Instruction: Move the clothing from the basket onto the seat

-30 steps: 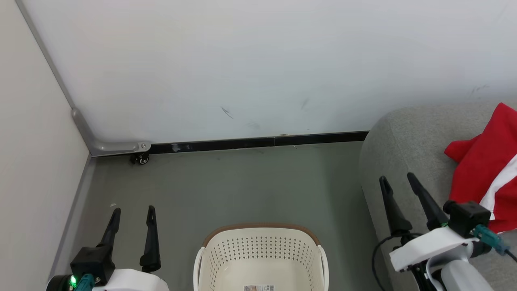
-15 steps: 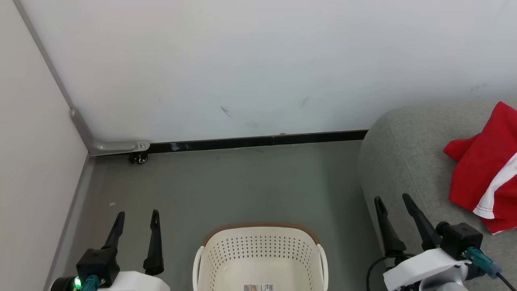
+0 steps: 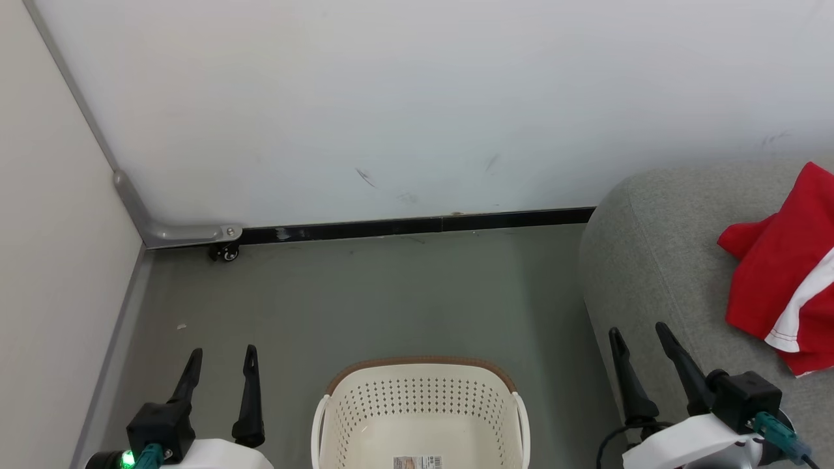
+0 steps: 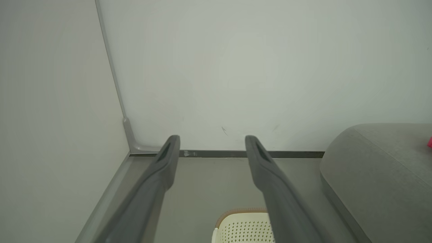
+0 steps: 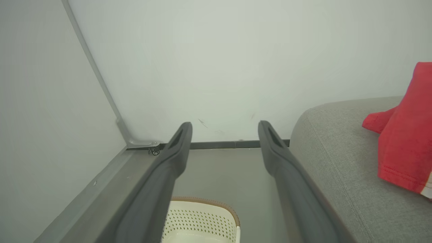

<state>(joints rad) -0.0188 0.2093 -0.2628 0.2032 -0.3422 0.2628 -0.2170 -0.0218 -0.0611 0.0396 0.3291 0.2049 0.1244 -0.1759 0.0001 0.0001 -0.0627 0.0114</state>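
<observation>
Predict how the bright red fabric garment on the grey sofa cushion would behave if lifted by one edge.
The bright red fabric garment would probably droop limply: it lies crumpled in soft folds on the grey woven sofa cushion. It looks thin at its stitched hem, so likely light.

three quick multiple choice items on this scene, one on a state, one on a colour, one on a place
1. The right gripper's fingers are: A open, empty B shut, empty C shut on cloth
2. The basket's rim is: A blue B brown C black
3. The red clothing lies: A in the basket B in the right gripper C on the grey seat
Answers: A, the fingers stand apart with nothing between; B, a brown band tops the cream wall; C, it rests on the seat.
</observation>
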